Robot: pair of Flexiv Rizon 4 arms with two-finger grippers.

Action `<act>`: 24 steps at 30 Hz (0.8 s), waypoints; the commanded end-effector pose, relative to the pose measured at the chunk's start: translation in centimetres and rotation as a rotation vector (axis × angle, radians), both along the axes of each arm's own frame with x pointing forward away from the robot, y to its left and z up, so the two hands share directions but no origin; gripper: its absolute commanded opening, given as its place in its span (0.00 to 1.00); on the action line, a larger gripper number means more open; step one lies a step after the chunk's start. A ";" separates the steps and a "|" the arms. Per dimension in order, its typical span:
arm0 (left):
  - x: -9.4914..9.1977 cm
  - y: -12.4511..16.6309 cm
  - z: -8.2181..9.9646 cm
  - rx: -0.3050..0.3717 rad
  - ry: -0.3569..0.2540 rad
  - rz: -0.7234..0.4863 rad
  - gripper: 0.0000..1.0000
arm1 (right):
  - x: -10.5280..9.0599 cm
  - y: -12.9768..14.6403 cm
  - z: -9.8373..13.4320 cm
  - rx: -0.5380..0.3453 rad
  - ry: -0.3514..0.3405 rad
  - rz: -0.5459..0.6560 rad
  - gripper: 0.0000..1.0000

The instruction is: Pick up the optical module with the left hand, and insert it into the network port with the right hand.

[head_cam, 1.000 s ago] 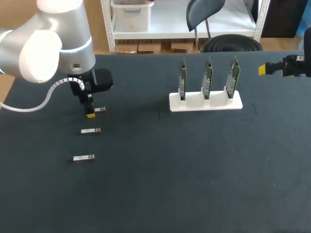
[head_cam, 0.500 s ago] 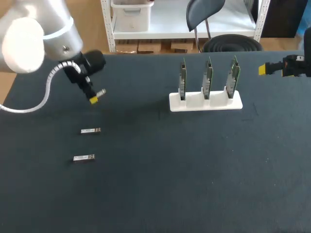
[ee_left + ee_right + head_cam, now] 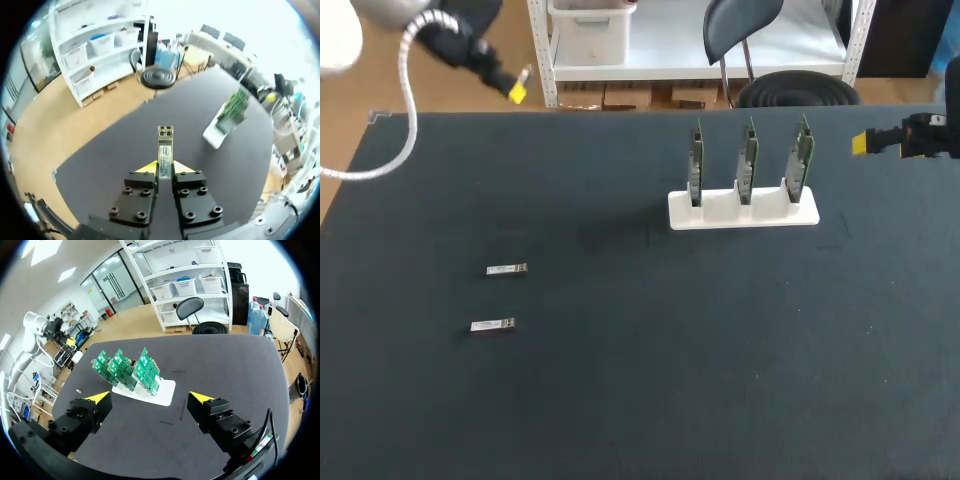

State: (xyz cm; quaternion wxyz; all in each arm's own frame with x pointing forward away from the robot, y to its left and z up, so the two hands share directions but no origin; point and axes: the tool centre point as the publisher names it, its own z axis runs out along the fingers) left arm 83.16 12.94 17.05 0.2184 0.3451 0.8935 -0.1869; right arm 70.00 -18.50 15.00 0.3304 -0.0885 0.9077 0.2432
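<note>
Since the left end effector (image 3: pixel 165 168) grips the optical module (image 3: pixel 165 144) only at its rear, it should offer the free end squarely to the wide-open right end effector (image 3: pixel 150 398).

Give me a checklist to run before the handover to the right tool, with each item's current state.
1. Left tool shut on the optical module: ok. The fingers clamp it from both sides and its end points ahead.
2. Module clear of the table: ok. It is held in the air near the far left side.
3. Right tool open and empty: ok.
4. Right tool close enough to take the module: not ok. It sits at the table's right edge, across from the left tool.
5. White holder upright with three boards: ok.
6. Network port free on a board: cannot tell, too small to see.
</note>
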 end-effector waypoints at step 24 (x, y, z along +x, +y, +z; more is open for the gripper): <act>-4.1 -11.0 5.6 -0.636 -0.362 -0.270 0.00 | 0.0 0.0 0.0 0.000 0.000 0.000 1.00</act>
